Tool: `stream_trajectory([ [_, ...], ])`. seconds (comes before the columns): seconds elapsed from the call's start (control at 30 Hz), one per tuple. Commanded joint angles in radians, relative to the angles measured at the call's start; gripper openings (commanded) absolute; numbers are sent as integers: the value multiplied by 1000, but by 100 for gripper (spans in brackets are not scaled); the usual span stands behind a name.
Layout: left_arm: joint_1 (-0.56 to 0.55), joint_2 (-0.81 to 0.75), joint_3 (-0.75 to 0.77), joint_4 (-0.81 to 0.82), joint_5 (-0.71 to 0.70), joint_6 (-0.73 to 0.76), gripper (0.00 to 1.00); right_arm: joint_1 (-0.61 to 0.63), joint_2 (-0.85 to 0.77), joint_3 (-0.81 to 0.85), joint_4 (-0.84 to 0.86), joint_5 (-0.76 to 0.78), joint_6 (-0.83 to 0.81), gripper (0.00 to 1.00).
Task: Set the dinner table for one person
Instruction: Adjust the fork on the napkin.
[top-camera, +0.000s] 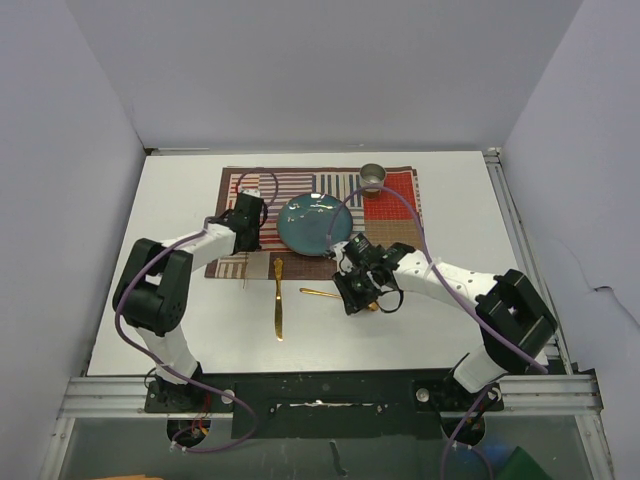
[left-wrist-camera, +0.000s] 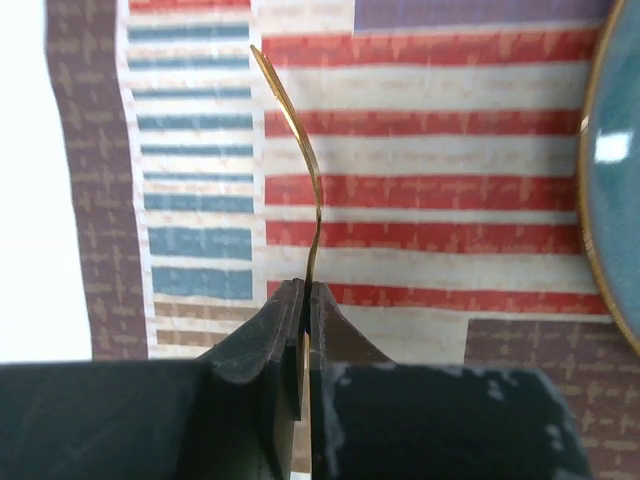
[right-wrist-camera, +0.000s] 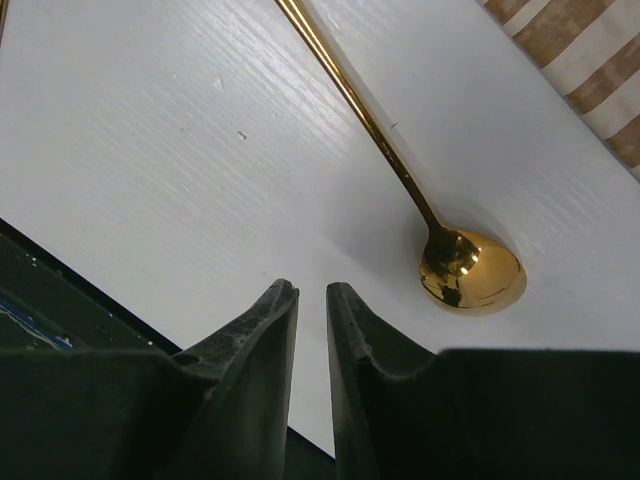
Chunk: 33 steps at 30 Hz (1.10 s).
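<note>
While the left gripper (left-wrist-camera: 305, 292) is clamped tight on a thin gold utensil (left-wrist-camera: 300, 170), it's held over the striped placemat (left-wrist-camera: 430, 140), with the teal plate (left-wrist-camera: 615, 180) seen at the right edge of that wrist view. The right gripper (right-wrist-camera: 312, 295) is parked over the dinner table (right-wrist-camera: 150, 130), jaws cracked open just a sliver, nothing gripped; a gold spoon (right-wrist-camera: 470, 275) is laid just right of them. From above, the table is seen filling mid-frame, a gold knife (top-camera: 278, 305) lying on it below the placemat and a metal cup (top-camera: 372, 176) set at the placemat's upper right.
</note>
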Motion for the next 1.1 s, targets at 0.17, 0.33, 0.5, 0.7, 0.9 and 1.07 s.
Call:
stream_trajectory([
  [0.17,11,79,199,68,-25,79,0,9,7,-26,38,-16,5,21],
  [0.33,25,162,273,91,-17,102,0,9,24,-31,44,-20,8,21],
  [0.5,50,241,328,90,-71,137,0,7,22,-35,39,-20,14,21],
  [0.7,79,285,343,119,-76,140,0,7,40,-41,41,-27,13,21],
  [0.9,77,315,364,121,-63,140,0,7,94,-28,49,-40,7,21],
  [1.07,66,324,385,80,-104,120,35,13,136,-13,59,-65,1,21],
])
